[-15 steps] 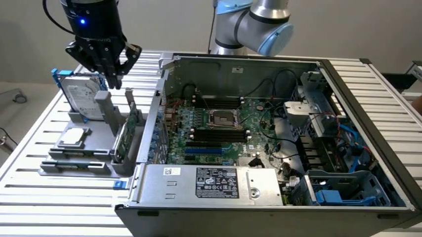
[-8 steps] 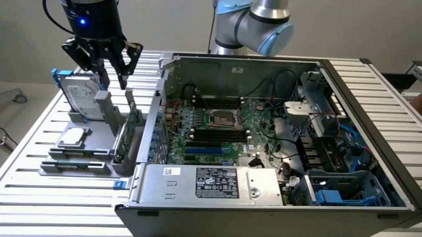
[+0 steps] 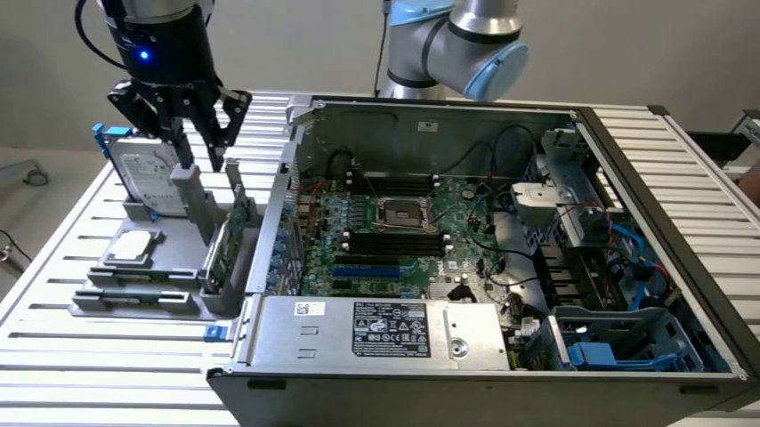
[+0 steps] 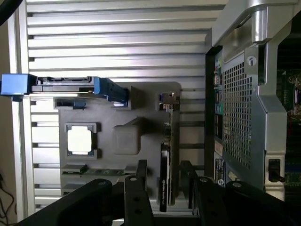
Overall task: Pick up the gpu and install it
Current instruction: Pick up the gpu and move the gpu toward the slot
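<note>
Wrist view has the hand (image 4: pixel 164 188) part open and empty above the gpu (image 4: pixel 168 141), which stands on edge in the grey holder (image 4: pixel 141 101). I'd say it should centre over the card's top edge, then descend straight with its pads square.

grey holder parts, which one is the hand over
The gpu, the thin card standing on edge: the wrist view shows it centred under the open hand. The blue-framed hard drive and the square processor lie off to the side.
</note>
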Robot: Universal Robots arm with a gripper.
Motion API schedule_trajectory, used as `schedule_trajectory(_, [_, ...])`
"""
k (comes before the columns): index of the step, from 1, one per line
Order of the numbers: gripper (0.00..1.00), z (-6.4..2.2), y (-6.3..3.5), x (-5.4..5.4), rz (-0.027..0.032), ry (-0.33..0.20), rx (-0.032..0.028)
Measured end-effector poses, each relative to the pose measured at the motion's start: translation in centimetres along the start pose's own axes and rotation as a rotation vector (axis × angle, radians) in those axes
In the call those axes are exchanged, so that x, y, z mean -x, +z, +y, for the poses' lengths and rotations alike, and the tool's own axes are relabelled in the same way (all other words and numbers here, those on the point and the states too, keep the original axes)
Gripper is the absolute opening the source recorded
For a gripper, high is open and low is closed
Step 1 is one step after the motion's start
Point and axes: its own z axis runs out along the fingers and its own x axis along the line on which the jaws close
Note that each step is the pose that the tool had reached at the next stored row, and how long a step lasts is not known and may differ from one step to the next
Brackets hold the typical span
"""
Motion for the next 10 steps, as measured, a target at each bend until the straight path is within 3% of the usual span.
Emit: schedule_trajectory(10, [0.42, -1.22, 0.97, -0.1, -0.0005, 0.001, -0.0159])
